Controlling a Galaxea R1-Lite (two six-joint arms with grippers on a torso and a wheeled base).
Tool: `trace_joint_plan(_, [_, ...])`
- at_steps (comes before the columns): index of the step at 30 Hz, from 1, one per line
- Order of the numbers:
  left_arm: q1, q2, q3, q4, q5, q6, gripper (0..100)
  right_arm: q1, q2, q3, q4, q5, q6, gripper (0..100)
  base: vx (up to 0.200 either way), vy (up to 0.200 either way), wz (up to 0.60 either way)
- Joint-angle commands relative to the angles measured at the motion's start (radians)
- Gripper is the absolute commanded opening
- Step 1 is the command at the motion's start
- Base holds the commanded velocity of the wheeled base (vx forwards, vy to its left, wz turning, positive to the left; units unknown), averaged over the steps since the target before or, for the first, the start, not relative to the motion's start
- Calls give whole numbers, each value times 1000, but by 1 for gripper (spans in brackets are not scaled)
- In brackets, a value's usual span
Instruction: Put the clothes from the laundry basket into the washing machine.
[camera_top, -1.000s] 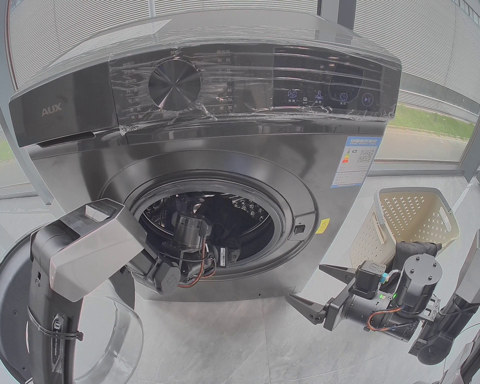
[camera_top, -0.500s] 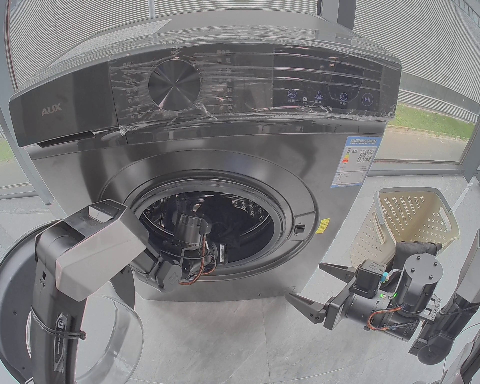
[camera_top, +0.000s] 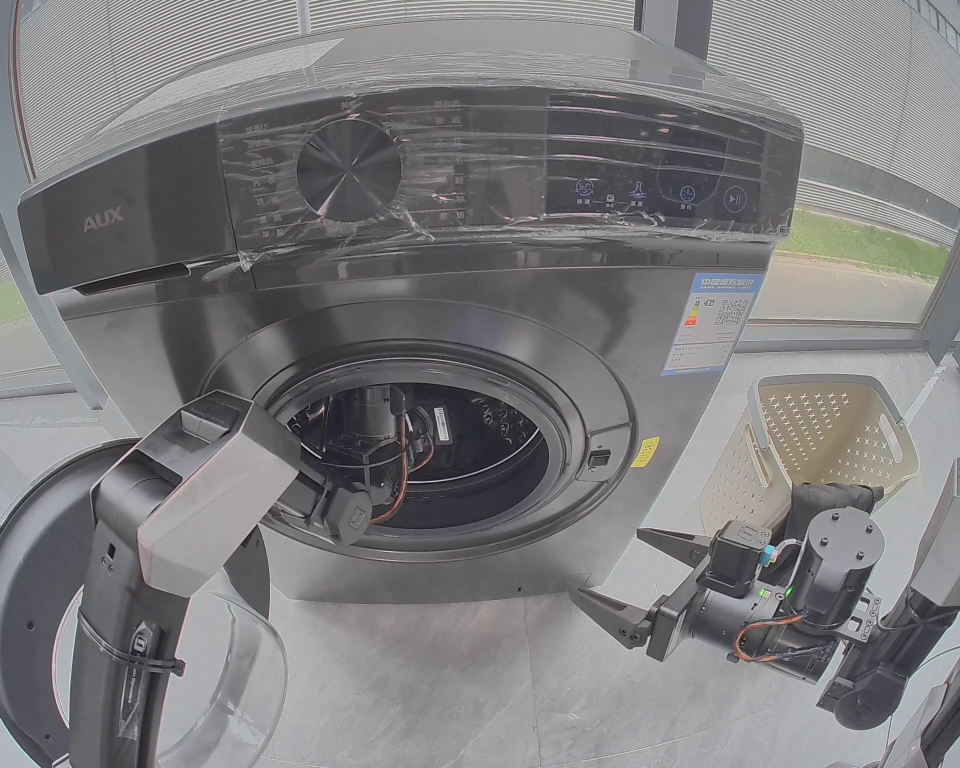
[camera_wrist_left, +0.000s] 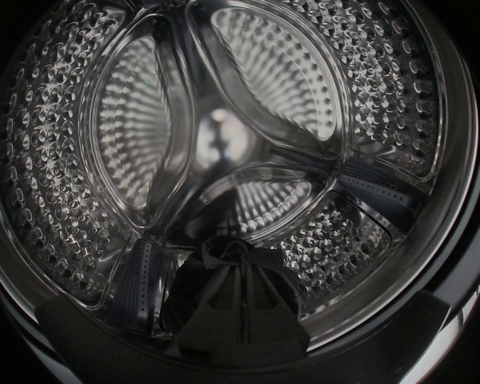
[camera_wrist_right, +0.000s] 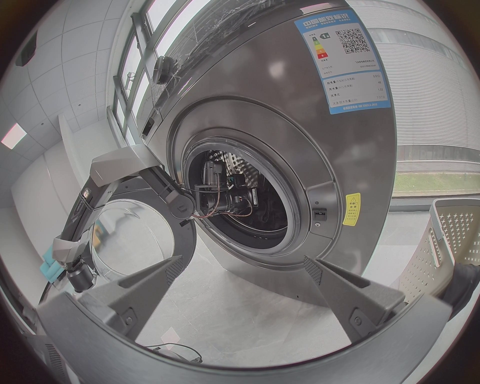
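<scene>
The washing machine (camera_top: 420, 300) stands with its round door swung open. My left arm goes into the drum mouth, and the left gripper (camera_top: 432, 430) sits in the upper part of the opening. A dark garment (camera_wrist_left: 235, 295) is crumpled inside the steel drum (camera_wrist_left: 125, 125), held in that gripper's closed fingertips. My right gripper (camera_top: 640, 575) hangs open and holds nothing, low in front of the machine's right corner. The cream laundry basket (camera_top: 830, 430) leans to the right of the machine, and a dark bundle (camera_top: 835, 495) at its front rim is partly hidden by my right arm.
The glass door (camera_top: 210, 640) hangs open at the lower left, beside my left arm. Bare grey floor tiles (camera_top: 450, 670) stretch in front of the machine. Glass walls close off the room behind and to the right.
My left gripper has risen from the lower part of the drum mouth to the upper part. The dark cloth seen around it earlier is now held in its closed fingertips inside the drum. The right arm is still.
</scene>
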Motion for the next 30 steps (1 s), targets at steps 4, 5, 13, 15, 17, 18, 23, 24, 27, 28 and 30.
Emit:
trace_joint_plan(4, [11, 78, -75, -12, 13, 2, 0, -1, 3, 1, -2, 1, 0, 100, 0, 0, 0])
trace_joint_plan(5, [11, 78, -72, -12, 13, 2, 0, -1, 3, 1, -2, 2, 0, 100, 0, 0, 0])
trace_joint_plan(13, [3, 72, -58, -17, 13, -17, 100, -1, -2, 2, 0, 2, 0, 100, 0, 0, 0])
trace_joint_plan(15, [-3, 66, -39, -17, 13, -26, 100, -1, -3, 2, -2, 2, 0, 100, 0, 0, 0])
trace_joint_plan(17, [-18, 41, 4, -17, 13, -26, 100, -1, -5, 2, -2, 2, 0, 100, 0, 0, 0])
trace_joint_plan(18, [-25, 29, 18, -17, 13, -26, 100, -1, -5, 1, -2, 2, 0, 100, 0, 0, 0])
trace_joint_plan(23, [-57, -40, 132, -14, 13, -24, 100, 0, -5, 2, -2, 2, -2, 100, 0, 0, 0])
trace_joint_plan(24, [-61, -54, 161, -17, 13, -20, 100, 0, -5, 2, -2, 2, -2, 100, 0, 0, 0])
trace_joint_plan(27, [-80, -118, 265, -15, 13, -17, 100, 0, -6, 4, -2, 2, -2, 100, 0, 0, 0])
trace_joint_plan(28, [-80, -118, 265, -15, 13, -17, 100, 0, -6, 4, -2, 2, -2, 100, 0, 0, 0])
trace_joint_plan(30, [-107, -201, 385, -1, 4, -15, 100, 0, -6, 4, -2, 2, -3, 100, 0, 0, 0])
